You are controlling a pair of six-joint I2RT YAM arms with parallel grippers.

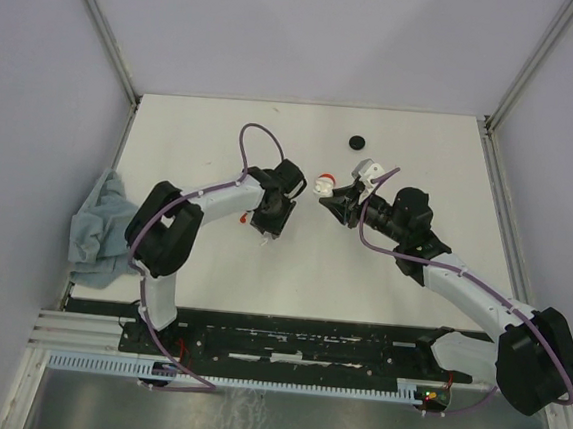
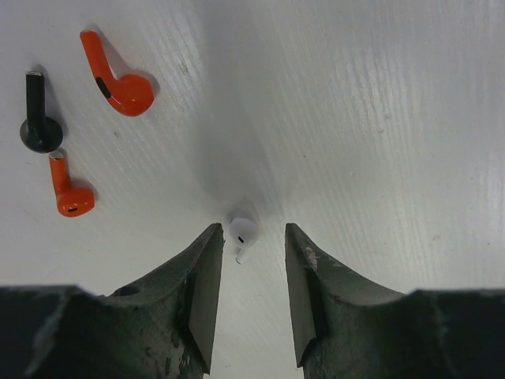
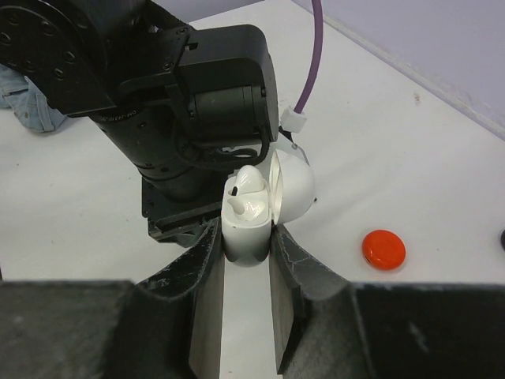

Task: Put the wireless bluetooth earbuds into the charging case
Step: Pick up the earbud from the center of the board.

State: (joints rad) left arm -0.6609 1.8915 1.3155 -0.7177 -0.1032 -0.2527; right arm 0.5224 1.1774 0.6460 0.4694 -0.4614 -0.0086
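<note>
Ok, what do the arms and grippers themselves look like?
The left arm and right arm have white links between bulky black joints, each with a purple cable looping along it. The left gripper and right gripper are black, with two dark wedge-shaped fingers, scuffed pale at the edges. I can't read any markings.

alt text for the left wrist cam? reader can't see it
A white earbud lies on the white table between the tips of the left pincer, whose jaws stand apart, not closed on it. At the upper left lie two red earbuds and a black earbud.
</note>
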